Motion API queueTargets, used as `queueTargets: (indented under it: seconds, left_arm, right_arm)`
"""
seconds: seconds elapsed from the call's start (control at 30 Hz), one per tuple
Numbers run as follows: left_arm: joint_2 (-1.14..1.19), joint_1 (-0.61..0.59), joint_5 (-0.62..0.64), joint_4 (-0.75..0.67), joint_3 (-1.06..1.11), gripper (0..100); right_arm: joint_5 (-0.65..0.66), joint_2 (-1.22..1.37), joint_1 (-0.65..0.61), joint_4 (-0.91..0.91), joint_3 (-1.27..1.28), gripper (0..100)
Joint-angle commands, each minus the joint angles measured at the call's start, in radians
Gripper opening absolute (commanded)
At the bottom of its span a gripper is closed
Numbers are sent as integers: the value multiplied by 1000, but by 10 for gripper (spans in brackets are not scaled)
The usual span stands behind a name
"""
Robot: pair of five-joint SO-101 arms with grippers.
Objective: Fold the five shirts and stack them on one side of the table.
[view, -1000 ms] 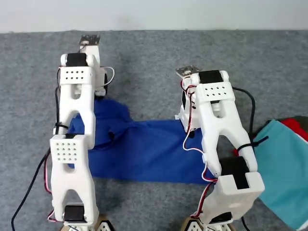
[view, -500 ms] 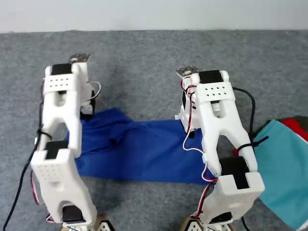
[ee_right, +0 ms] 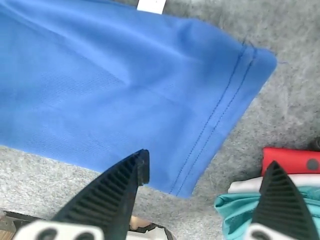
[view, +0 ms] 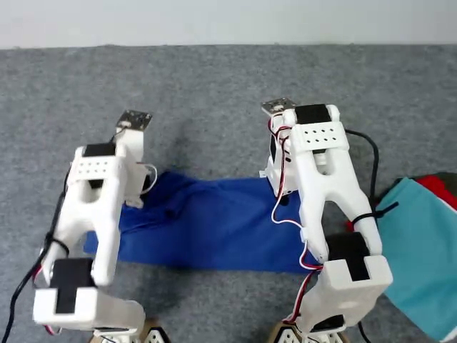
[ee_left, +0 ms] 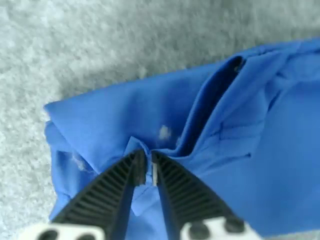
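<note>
A blue shirt (view: 214, 221) lies flat on the grey table (view: 214, 86) between the two arms. In the left wrist view my left gripper (ee_left: 145, 169) is shut on a raised fold of the blue shirt (ee_left: 240, 150) near its bunched left end. From above, the left gripper (view: 145, 188) sits at the shirt's far-left corner. My right gripper (ee_right: 207, 167) hangs open just above the hemmed right end of the blue shirt (ee_right: 115, 85), holding nothing. In the high view the right arm (view: 321, 179) covers that end.
A teal shirt (view: 421, 250) lies at the table's right edge with a red one (view: 439, 187) behind it. The right wrist view shows this pile as red (ee_right: 290, 160), white (ee_right: 247, 186) and teal (ee_right: 240, 212) cloth. Bare grey surface stretches across the far side.
The left arm has pulled back toward the near side with the shirt's left end in its gripper, so that end is now drawn in and lower. The right arm has not moved.
</note>
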Motion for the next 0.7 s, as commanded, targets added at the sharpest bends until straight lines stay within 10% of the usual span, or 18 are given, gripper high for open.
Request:
queueTargets:
  seconds: [0.0,0.67]
  left_arm:
    - [-104,5,-44,-32,65,11]
    - [-502,-87,-176,216,170,30]
  right_arm:
    - [-9,-41,-4,8,-29,351]
    - [-11,-33,-7,-12,-31,351]
